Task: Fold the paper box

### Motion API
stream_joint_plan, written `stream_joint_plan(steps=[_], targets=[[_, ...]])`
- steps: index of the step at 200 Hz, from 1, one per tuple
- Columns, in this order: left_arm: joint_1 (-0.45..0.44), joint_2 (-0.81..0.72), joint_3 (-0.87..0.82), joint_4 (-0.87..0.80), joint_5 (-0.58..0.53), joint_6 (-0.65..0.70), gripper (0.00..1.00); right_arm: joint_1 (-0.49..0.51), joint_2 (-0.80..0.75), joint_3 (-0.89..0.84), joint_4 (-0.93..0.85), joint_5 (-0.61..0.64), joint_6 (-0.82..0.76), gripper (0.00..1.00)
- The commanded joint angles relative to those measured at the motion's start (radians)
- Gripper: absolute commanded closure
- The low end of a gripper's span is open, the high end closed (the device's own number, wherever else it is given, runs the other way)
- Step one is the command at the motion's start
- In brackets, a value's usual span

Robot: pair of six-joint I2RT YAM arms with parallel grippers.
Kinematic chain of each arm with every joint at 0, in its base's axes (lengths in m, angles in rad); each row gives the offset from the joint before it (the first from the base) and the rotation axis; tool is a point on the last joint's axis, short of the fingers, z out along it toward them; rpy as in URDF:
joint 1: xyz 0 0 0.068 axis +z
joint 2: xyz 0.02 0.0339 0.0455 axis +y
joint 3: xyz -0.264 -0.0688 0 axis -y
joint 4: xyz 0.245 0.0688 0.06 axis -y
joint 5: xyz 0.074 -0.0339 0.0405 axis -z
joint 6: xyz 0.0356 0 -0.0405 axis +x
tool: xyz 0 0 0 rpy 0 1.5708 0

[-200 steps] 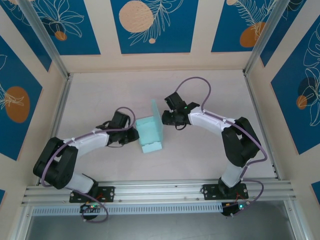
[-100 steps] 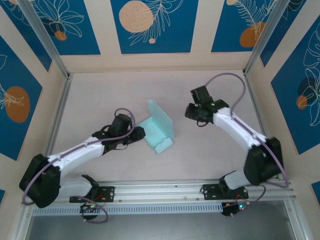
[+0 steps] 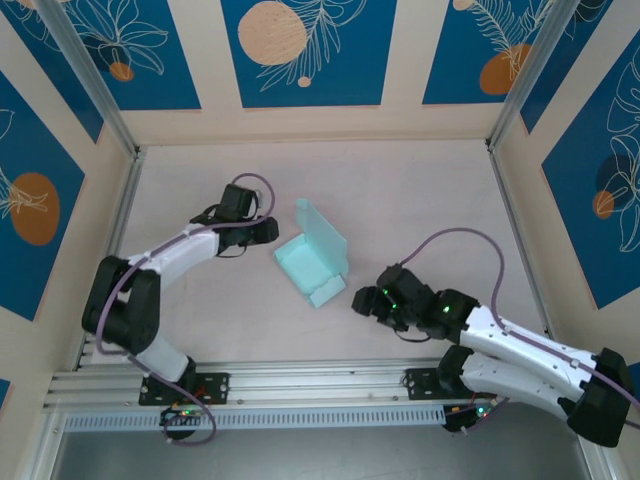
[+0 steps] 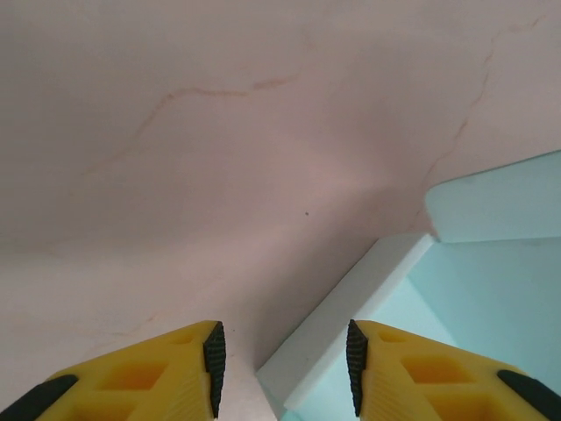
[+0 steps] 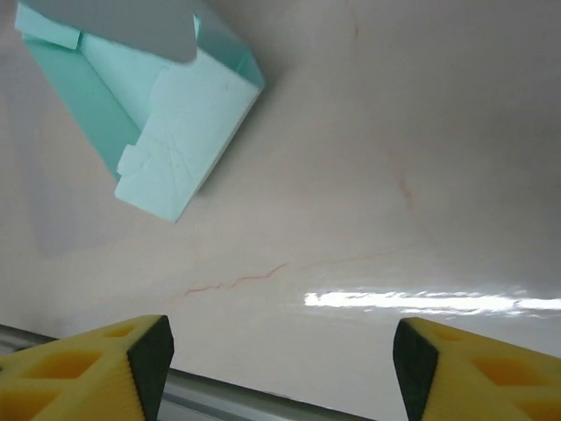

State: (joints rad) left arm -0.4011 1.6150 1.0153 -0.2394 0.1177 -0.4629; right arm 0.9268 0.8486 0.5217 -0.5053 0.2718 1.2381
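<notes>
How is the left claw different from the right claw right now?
The left claw's jaws stand narrower; the right claw's gape wider. The left claw sits right by the edge of the pale mint paper box; the right claw has bare pale pink table ahead, with the box farther off. Both have yellow fingers and hold nothing.

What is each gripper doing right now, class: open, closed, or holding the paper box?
Left gripper: open, holding nothing; the paper box lies just ahead of it.
Right gripper: open, holding nothing.

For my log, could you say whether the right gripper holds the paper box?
No, the right gripper stands open, apart from the paper box.
</notes>
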Motion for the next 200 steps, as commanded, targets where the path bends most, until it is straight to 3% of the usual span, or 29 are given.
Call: stream_joint_plan(steps=[1, 46, 97, 139, 200], targets=[[0.002, 0.036, 0.033, 0.059, 0.099, 0.064, 0.57, 0.043, 0.045, -0.082, 0.34, -0.043, 0.171, 0.25], [0.002, 0.12, 0.037, 0.118, 0.146, 0.045, 0.59, 0.035, 0.256, -0.07, 0.521, -0.077, 0.141, 0.16], [-0.002, 0.14, -0.001, 0.176, 0.19, -0.006, 0.63, -0.037, 0.473, -0.04, 0.755, -0.179, 0.101, 0.15], [-0.01, 0.14, -0.046, 0.21, 0.196, -0.029, 0.65, -0.072, 0.586, 0.034, 0.801, -0.233, 0.075, 0.16], [-0.045, 0.127, -0.113, 0.269, 0.202, -0.085, 0.72, -0.101, 0.58, 0.092, 0.7, -0.222, 0.06, 0.26]])
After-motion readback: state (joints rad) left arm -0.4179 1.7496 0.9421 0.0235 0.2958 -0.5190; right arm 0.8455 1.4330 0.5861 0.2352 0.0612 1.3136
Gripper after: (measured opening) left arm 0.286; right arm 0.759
